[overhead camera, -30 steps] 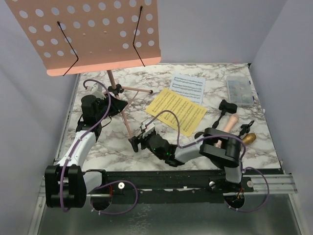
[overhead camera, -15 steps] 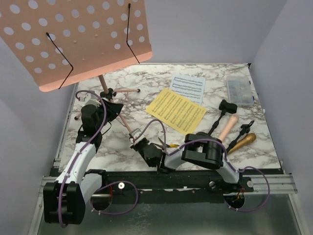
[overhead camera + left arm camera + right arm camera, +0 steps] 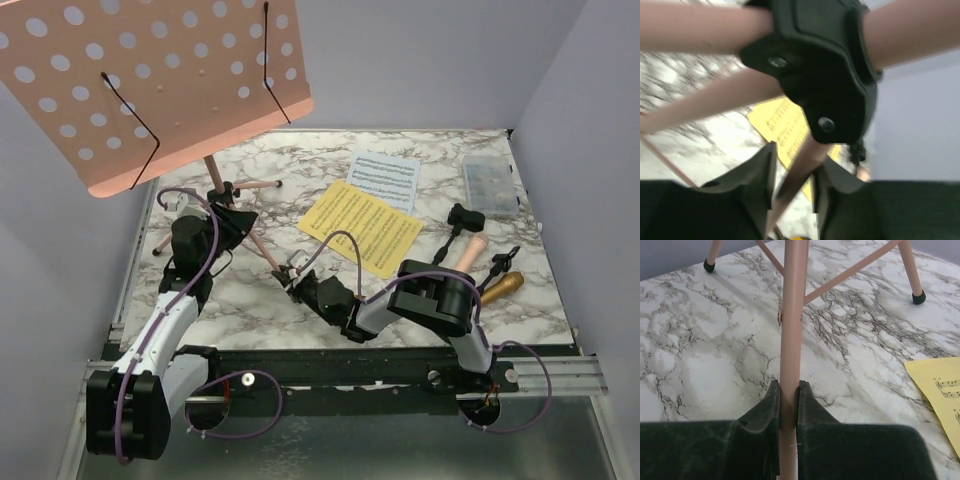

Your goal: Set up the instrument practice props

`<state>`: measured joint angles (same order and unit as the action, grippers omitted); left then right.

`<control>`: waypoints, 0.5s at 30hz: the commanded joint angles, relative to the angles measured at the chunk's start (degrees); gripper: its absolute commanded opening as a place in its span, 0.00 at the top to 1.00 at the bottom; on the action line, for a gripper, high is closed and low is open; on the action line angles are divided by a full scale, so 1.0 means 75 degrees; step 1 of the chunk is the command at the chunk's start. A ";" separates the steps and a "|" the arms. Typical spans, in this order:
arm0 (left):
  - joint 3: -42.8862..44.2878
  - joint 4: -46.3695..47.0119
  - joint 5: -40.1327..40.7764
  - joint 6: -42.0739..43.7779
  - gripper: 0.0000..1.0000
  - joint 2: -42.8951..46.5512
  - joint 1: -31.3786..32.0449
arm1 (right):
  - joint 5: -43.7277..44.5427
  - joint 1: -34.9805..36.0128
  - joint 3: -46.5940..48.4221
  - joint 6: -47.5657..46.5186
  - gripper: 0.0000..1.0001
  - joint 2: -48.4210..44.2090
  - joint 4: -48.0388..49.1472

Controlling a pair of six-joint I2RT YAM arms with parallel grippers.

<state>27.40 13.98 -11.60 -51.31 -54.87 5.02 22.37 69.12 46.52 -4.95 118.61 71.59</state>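
Observation:
The pink music rack stands tilted, its perforated desk (image 3: 170, 90) high at the back left. My left gripper (image 3: 232, 222) sits at the black tripod hub (image 3: 825, 65), opening around a pink leg (image 3: 802, 165) that runs between its fingers. Lower down, my right gripper (image 3: 287, 279) is shut on the same pink leg (image 3: 792, 330), jaws pressed against both its sides. The yellow page (image 3: 362, 226) and white page (image 3: 383, 178) lie flat mid-table. The pink microphone (image 3: 466, 255), gold microphone (image 3: 500, 288) and black holders (image 3: 465, 216) lie at the right.
A clear compartment box (image 3: 490, 183) sits at the back right corner. Two tripod feet with black tips (image 3: 917, 297) rest on the marble top beyond my right gripper. Grey walls close in the table on the left, back and right.
My right gripper swung to the tripod leg and closed on it. The rack, held by my left gripper, shifted left and its desk tilted more.

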 commanded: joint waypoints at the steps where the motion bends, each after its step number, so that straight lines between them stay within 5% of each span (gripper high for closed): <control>1: -0.0456 -0.1524 -0.0295 -0.0886 0.44 -0.0100 -0.0137 | -0.1089 -0.0130 -0.0647 0.0152 0.99 -0.0081 -0.0542; 6: -0.0278 -0.2456 -0.0674 -0.0974 0.02 0.0705 -0.0152 | -0.1551 -0.0380 -0.0699 0.0387 1.00 -0.0214 -0.0415; 15: -0.0232 -0.3550 -0.1394 -0.1118 0.01 0.2321 -0.0147 | -0.1735 -0.0823 -0.0185 0.0970 0.95 -0.0494 -0.1499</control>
<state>25.52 -6.96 -16.80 -59.05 -40.51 4.19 11.03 63.86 43.77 -0.34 116.11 71.11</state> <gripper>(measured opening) 0.987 0.104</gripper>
